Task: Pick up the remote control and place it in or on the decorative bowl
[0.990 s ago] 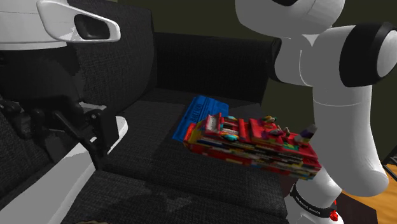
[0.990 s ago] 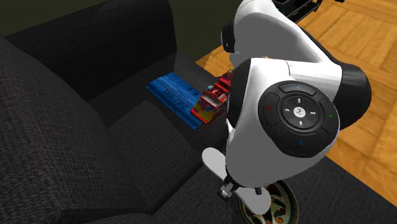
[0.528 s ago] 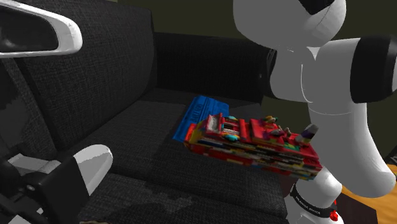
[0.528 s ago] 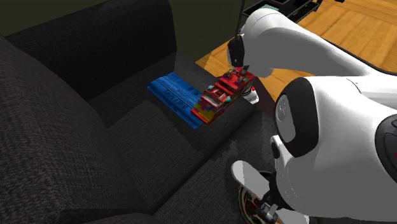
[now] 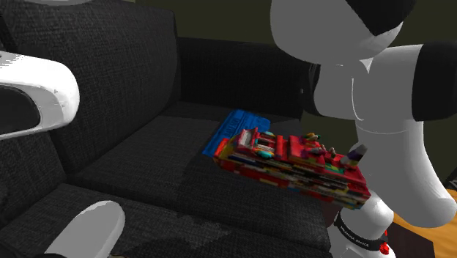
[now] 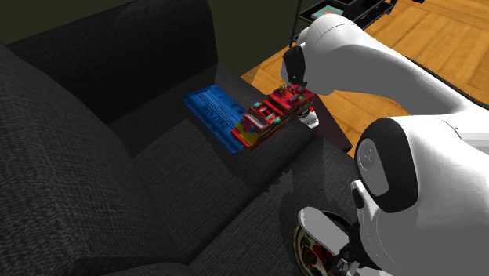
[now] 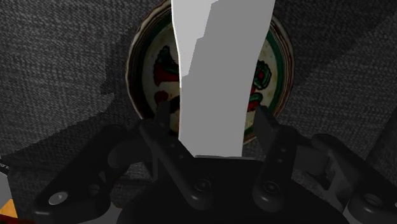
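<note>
1. Dark sofa: seat carries a flat blue block with a red many-coloured toy against it, well apart from the bowl.
2. Patterned bowl: on the cushion, under the end effector.
3. Grey remote: clamped between the fingers, long axis crosswise to the way the fingers point, across the bowl.

The white arm has dark joints, and the black claw shows round screws.
</note>
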`<state>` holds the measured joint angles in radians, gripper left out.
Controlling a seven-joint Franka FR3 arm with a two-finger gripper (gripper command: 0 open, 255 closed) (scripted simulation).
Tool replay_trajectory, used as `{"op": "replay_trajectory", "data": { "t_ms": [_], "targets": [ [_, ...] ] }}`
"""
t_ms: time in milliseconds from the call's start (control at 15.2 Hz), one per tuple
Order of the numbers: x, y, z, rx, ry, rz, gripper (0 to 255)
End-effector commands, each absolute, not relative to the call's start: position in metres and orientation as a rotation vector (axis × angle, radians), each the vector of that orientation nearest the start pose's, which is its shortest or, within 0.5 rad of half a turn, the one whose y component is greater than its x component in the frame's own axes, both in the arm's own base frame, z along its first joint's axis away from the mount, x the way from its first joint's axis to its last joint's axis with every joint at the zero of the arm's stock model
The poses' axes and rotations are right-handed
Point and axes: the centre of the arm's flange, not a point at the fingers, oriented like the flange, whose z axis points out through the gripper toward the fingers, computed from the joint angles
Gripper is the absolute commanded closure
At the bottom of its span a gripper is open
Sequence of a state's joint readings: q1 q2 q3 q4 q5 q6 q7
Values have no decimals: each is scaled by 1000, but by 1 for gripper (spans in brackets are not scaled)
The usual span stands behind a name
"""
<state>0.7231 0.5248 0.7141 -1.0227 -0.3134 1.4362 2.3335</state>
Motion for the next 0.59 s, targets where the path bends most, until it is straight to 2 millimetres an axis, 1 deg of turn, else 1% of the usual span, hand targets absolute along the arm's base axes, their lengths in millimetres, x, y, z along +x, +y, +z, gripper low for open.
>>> {"op": "replay_trajectory", "data": {
  "t_ms": [0,528],
  "targets": [
    [261,620,580,-2764,1527,36,255],
    [261,620,538,-2764,1527,36,255]
  ]
}}
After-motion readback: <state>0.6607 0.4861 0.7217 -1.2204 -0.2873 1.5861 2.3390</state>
